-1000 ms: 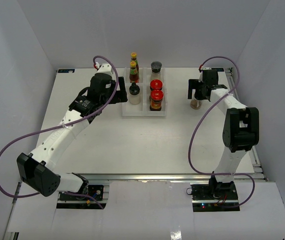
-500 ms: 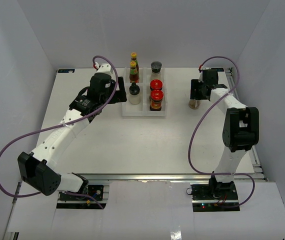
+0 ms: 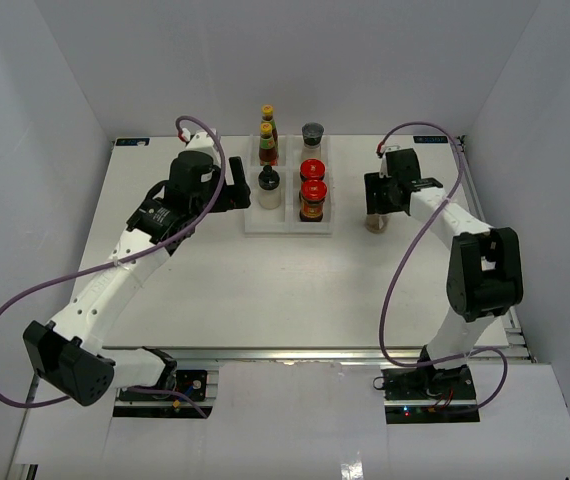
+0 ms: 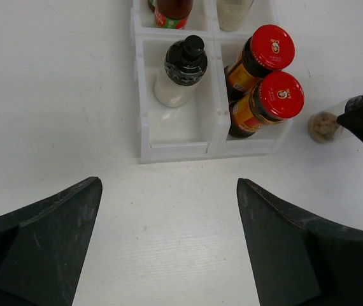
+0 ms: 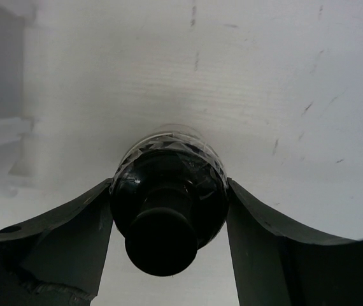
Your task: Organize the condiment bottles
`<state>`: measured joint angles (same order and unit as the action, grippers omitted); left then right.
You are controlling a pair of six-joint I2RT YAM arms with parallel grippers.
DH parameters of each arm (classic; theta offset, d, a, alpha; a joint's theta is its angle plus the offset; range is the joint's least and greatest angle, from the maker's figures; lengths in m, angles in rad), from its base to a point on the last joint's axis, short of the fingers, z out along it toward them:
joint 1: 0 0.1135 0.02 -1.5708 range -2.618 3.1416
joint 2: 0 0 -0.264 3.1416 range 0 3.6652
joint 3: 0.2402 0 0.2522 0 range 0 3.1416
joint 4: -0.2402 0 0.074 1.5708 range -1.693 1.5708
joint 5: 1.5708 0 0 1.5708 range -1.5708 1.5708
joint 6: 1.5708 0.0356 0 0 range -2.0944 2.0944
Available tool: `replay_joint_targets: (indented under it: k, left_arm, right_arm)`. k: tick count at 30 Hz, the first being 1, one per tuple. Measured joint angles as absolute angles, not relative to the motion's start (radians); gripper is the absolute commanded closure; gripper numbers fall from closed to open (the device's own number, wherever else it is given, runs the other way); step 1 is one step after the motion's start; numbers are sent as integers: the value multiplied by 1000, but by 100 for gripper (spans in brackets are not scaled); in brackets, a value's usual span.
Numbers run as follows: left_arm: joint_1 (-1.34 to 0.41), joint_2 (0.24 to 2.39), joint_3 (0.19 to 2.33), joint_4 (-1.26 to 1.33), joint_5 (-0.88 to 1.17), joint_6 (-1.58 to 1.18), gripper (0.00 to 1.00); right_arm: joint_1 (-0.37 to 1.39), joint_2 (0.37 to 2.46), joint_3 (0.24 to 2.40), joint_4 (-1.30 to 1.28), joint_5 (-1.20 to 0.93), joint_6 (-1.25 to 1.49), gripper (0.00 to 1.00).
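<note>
My right gripper (image 5: 169,191) is shut on a black-capped shaker (image 5: 169,210), one finger on each side of its faceted glass neck. From above, that shaker (image 3: 375,222) hangs under the right gripper (image 3: 377,196), just right of the white divided tray (image 3: 287,230). The tray holds two slim red sauce bottles (image 3: 268,145), a grey-lidded shaker (image 3: 312,134), another black-capped shaker (image 4: 183,69) and two red-lidded amber jars (image 4: 272,101). My left gripper (image 4: 169,191) is open over bare table, in front of the tray (image 4: 175,152).
The near compartment holding the black-capped shaker in the tray has free floor. White walls close in the table at the back and on both sides. Purple cables loop off both arms.
The right gripper closed on the black-capped shaker and carried it left and nearer, toward the tray. The left arm drew back slightly from the tray, its gripper still open.
</note>
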<state>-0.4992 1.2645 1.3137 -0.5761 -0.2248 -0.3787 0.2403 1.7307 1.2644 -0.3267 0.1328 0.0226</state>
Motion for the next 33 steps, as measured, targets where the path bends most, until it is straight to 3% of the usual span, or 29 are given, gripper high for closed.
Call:
replay_joint_targets:
  k: [10, 19, 25, 33]
  left_arm:
    - [-499, 1182, 1301, -607, -213, -394, 2]
    - [-499, 1120, 1294, -630, -219, -422, 2]
    - [-499, 1117, 1293, -644, -236, -427, 2]
    - [-498, 1118, 1293, -653, -281, -427, 2]
  right_arm:
    - [490, 1354, 921, -357, 206, 70, 92]
    - [772, 1263, 877, -366, 241, 128, 92]
    - [853, 1381, 1033, -358, 231, 139, 92]
    - [859, 1691, 1431, -306, 220, 118, 92]
